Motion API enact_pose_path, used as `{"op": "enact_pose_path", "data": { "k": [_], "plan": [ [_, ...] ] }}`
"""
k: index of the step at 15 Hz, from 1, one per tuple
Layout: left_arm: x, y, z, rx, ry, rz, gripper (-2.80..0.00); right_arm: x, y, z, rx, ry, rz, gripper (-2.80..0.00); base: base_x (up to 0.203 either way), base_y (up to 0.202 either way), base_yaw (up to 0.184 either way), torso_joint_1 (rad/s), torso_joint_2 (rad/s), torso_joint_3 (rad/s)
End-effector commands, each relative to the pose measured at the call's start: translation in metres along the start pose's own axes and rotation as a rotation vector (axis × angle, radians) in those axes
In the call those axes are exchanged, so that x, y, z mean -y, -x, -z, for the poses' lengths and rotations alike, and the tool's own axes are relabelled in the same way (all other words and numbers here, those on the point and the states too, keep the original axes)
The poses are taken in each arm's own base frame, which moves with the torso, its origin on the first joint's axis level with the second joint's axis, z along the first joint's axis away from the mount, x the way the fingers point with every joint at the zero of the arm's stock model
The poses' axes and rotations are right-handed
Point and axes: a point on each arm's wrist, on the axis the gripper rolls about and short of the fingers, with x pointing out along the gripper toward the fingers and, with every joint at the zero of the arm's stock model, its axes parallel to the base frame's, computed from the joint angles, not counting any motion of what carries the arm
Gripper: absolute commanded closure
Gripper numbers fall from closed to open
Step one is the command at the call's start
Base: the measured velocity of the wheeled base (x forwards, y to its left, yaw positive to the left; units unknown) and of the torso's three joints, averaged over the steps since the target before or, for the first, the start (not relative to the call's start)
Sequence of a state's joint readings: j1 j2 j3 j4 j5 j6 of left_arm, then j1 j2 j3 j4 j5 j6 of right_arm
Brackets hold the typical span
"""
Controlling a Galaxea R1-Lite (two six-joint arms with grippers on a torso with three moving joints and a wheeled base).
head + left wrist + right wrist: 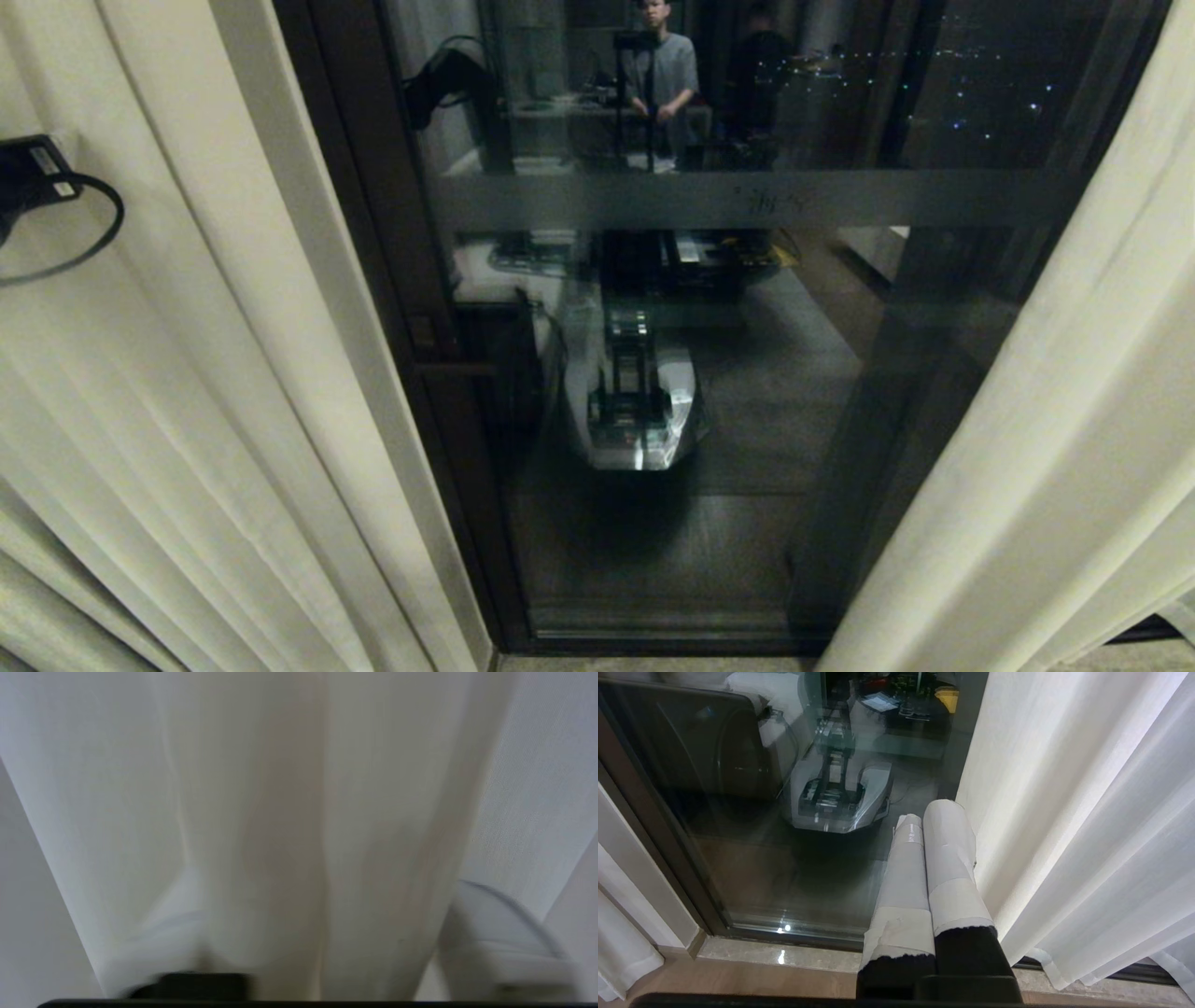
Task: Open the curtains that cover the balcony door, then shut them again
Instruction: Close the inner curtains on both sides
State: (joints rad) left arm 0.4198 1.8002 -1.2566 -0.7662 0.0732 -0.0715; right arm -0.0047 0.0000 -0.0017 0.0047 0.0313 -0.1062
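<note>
- Left gripper [322, 952] fingers straddling a curtain [280, 812] pleat — pinch or gap, cannot tell — likely gripping to drag across balcony door [653, 373].
- Right gripper [927, 821] idling low, fingers pressed together.

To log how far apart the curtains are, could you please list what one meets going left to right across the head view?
Left hand against the left curtain → dark door frame → balcony door glass → right curtain.

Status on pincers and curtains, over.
Left pincer on a pleat of the left cream-white fabric curtain. Right pincer shut, empty. Dark-framed glass balcony door uncovered.
</note>
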Motion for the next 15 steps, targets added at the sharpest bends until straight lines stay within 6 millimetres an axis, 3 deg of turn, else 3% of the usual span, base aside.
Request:
{"op": "enact_pose_path", "data": {
  "k": [1, 8, 15],
  "plan": [
    [0.0, -0.001, 0.0, 0.004, 0.001, -0.001, 0.0, 0.0, 0.0, 0.0, -0.002, 0.001, -0.001, 0.0, 0.0, 0.0, 0.0, 0.0, 0.0, 0.0],
    [0.0, 0.001, -0.003, 0.011, 0.002, 0.001, 0.0, 0.0, 0.0, 0.0, -0.002, 0.001, -0.001, 0.0, 0.0, 0.0, 0.0, 0.0, 0.0, 0.0],
    [0.002, 0.016, -0.018, 0.031, 0.025, 0.069, 0.0, 0.0, 0.0, 0.0, -0.002, 0.001, -0.001, 0.0, 0.0, 0.0, 0.0, 0.0, 0.0, 0.0]
  ]
}}
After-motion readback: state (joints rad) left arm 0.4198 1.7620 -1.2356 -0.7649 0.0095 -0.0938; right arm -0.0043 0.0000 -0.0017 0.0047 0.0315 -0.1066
